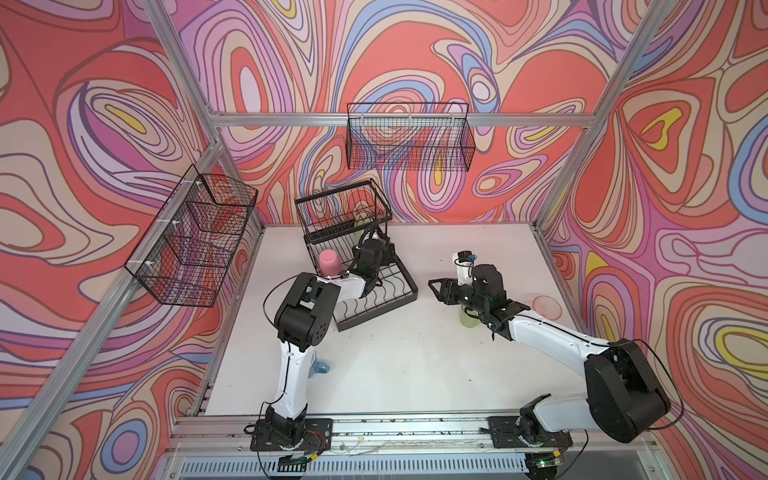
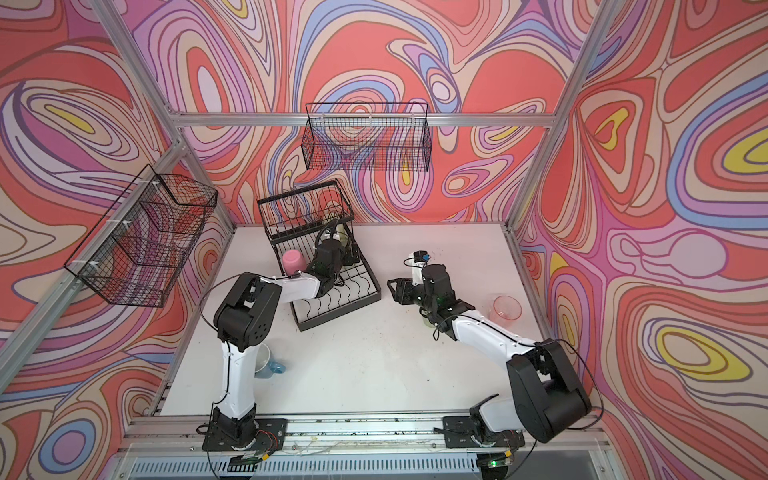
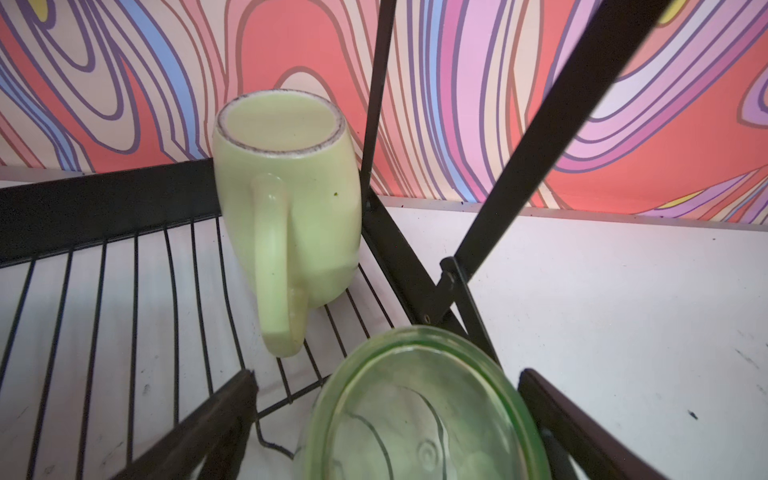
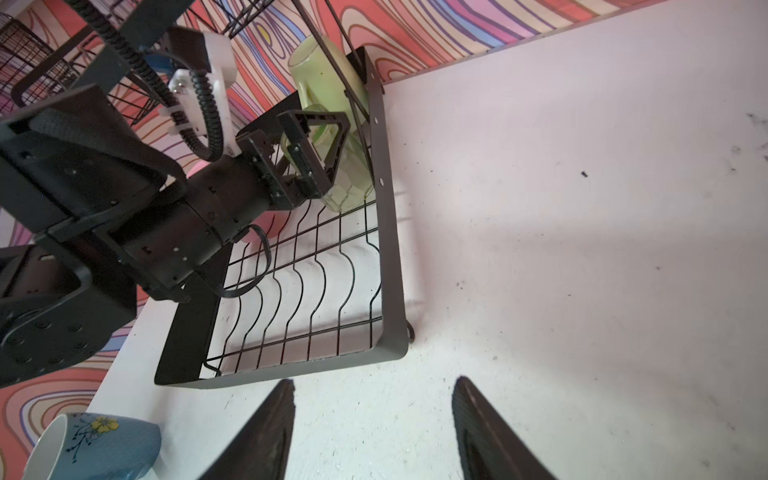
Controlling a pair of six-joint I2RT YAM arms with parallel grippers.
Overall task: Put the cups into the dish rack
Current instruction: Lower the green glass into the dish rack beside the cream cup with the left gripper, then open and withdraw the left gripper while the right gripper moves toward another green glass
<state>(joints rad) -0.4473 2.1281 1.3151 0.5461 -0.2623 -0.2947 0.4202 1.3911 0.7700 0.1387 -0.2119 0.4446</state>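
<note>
Green tumbler, pale mug, pink tumbler in dish rack

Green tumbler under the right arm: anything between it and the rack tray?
Nothing visible on the table: bare surface from the green tumbler to the dish rack rim. The right tool hangs empty above that gap; the left tool occupies the tray's far end.
</note>
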